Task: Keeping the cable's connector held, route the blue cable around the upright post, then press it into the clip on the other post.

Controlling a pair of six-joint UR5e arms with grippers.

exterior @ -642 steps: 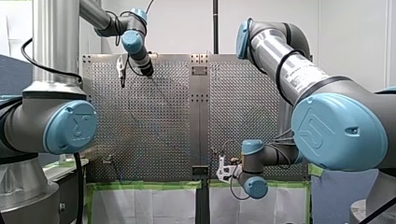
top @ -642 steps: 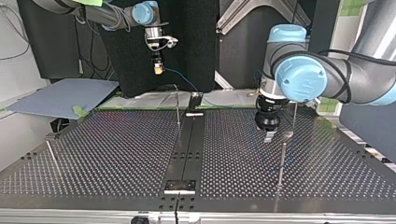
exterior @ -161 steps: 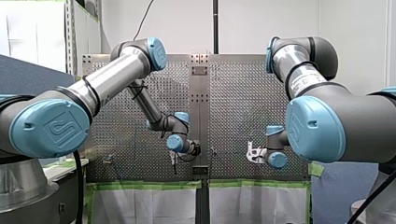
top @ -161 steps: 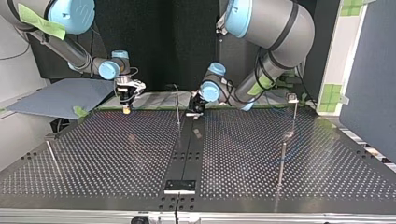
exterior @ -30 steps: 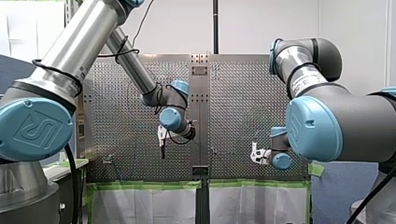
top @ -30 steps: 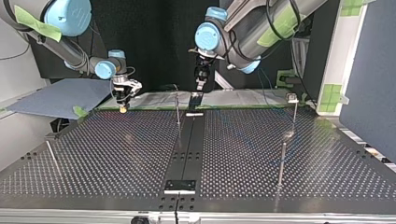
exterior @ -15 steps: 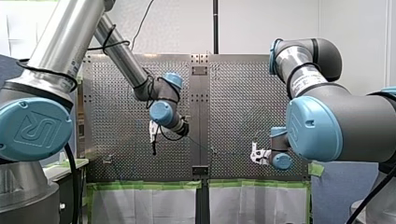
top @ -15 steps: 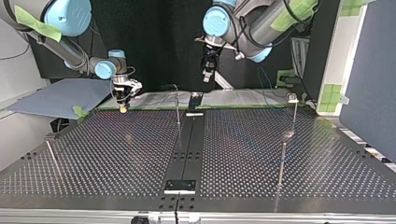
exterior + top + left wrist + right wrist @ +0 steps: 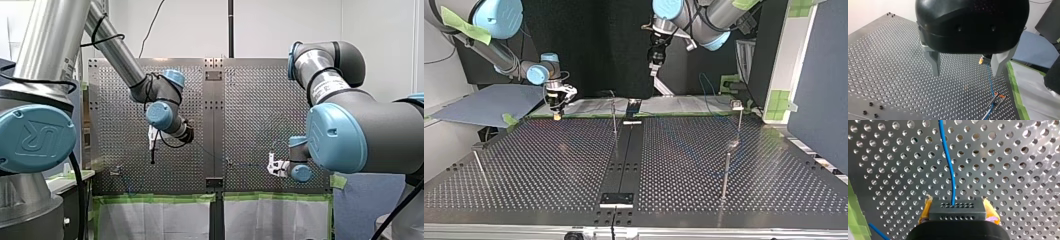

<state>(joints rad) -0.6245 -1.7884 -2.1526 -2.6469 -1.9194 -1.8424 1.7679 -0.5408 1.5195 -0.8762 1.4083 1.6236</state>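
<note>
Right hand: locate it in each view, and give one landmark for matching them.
Front view: right hand, low at right.
Top view: at left, over the table's far edge.
Left wrist view: far ahead of left hand.
Right wrist view: its own, shut on connector.
Landmark: blue cable leaving it.

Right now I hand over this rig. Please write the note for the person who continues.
Left gripper: open, empty, raised over the perforated metal table.
Right gripper: shut on the black perforated connector block.
The thin blue cable runs from it to the orange-tipped metal clip; whether it is seated there I cannot tell.
Done: connector held.
To do: verify the routing, then press the cable into the clip if it is not in.
</note>
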